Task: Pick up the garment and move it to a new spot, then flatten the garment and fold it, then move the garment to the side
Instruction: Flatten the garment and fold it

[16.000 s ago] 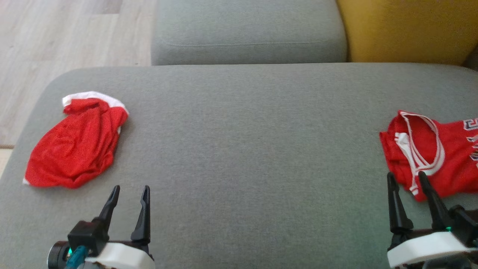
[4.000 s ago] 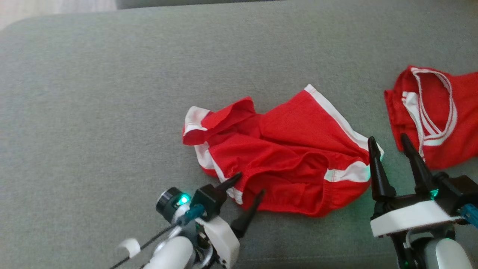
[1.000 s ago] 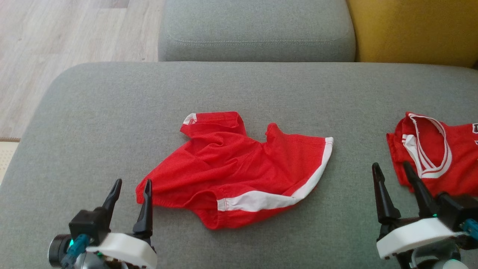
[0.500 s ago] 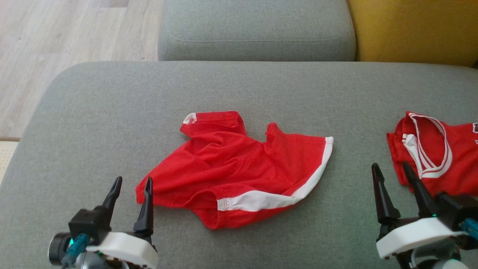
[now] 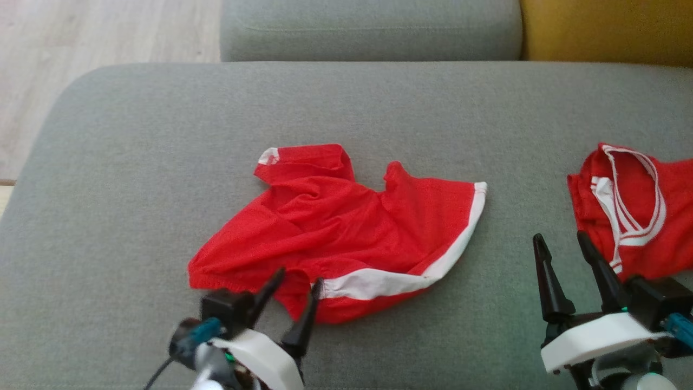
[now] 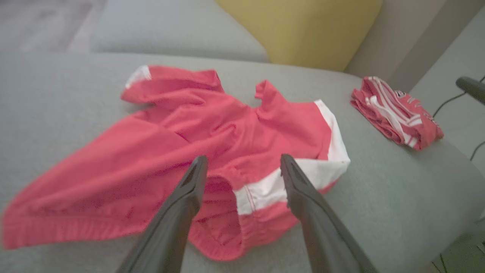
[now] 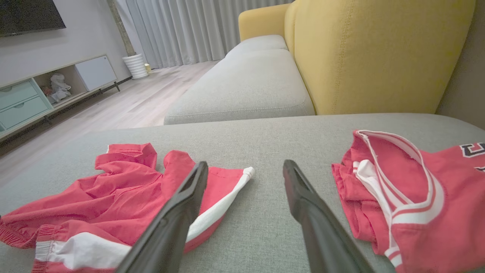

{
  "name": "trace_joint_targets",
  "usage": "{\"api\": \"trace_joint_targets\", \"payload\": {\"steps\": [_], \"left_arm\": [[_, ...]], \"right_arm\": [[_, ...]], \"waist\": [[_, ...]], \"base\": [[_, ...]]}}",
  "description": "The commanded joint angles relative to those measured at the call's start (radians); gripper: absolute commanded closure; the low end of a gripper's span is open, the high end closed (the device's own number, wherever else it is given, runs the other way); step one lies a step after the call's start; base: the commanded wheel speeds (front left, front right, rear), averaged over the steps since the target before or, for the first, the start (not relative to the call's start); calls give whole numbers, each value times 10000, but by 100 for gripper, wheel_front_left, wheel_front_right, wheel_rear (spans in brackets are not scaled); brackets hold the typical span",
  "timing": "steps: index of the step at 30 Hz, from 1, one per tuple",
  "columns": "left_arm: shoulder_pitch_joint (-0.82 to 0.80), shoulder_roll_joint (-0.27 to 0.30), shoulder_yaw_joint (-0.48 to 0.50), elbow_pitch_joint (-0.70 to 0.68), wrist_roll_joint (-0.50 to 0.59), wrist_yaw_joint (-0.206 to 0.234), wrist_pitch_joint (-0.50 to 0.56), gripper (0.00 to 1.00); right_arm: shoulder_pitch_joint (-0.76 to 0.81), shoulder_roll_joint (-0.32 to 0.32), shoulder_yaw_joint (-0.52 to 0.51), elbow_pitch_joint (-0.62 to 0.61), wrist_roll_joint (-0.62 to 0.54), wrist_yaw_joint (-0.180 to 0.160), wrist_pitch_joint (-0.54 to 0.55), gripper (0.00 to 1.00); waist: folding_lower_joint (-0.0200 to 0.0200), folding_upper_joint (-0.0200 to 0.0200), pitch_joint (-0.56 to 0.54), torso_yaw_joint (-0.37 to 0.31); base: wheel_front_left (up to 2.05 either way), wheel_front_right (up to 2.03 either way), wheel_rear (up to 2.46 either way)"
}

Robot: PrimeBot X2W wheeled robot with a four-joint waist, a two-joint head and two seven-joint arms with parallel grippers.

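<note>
The garment, red shorts with white side stripes, lies rumpled and spread in the middle of the grey cushion. My left gripper is open just over the shorts' near edge, by the waistband. In the left wrist view the left gripper has its fingers either side of the garment where the waistband meets the white stripe. My right gripper stands open at the lower right with nothing between its fingers. In the right wrist view the right gripper points at bare cushion, to the right of the garment.
A red jersey with white trim lies crumpled at the cushion's right end, just right of my right gripper. A second grey cushion and a yellow sofa back lie behind. Wooden floor shows at far left.
My left gripper has swung right and a little down from beside the shorts' left corner to over their near edge. The head camera tilted down a little. The right gripper kept its place.
</note>
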Motion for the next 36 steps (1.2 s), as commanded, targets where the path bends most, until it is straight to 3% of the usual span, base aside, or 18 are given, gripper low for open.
{"api": "trace_joint_targets", "payload": {"steps": [1,9,10,11,12,22,30,36], "left_arm": [[-445,-21,256,-145,-108,-57,56,0],[-943,-429,98,1272,-746,-604,204,0],[-1008,-479,110,1393,-879,-702,203,26],[-1086,-515,133,1492,-979,-772,172,82],[-1168,-518,146,1575,-999,-809,119,100],[-1683,-428,124,1886,-1100,-1022,-5,100],[-2472,-573,-208,1892,-846,-1169,-310,100],[-2781,-673,-419,2045,-876,-1269,-479,100]], "right_arm": [[-502,-56,258,-346,68,67,37,0],[-723,-56,208,-279,121,67,-9,0],[-740,-56,186,-261,121,67,-8,0],[-758,-56,161,-245,134,67,-17,0],[-778,-56,148,-217,145,67,-26,0],[-2077,-56,220,856,12,67,77,0],[-4524,-124,281,4401,-338,67,163,0],[-5519,-203,12,6630,-478,67,75,0]], "waist": [[0,0,133,-130],[0,0,753,-485],[0,0,812,-496],[0,0,862,-490],[0,0,898,-492],[0,0,1317,-196],[0,0,1821,513],[0,0,2021,829]], "base": [[0,0,0],[0,0,0],[0,0,0],[0,0,0],[0,0,0],[0,0,0],[0,0,0],[0,0,0]]}}
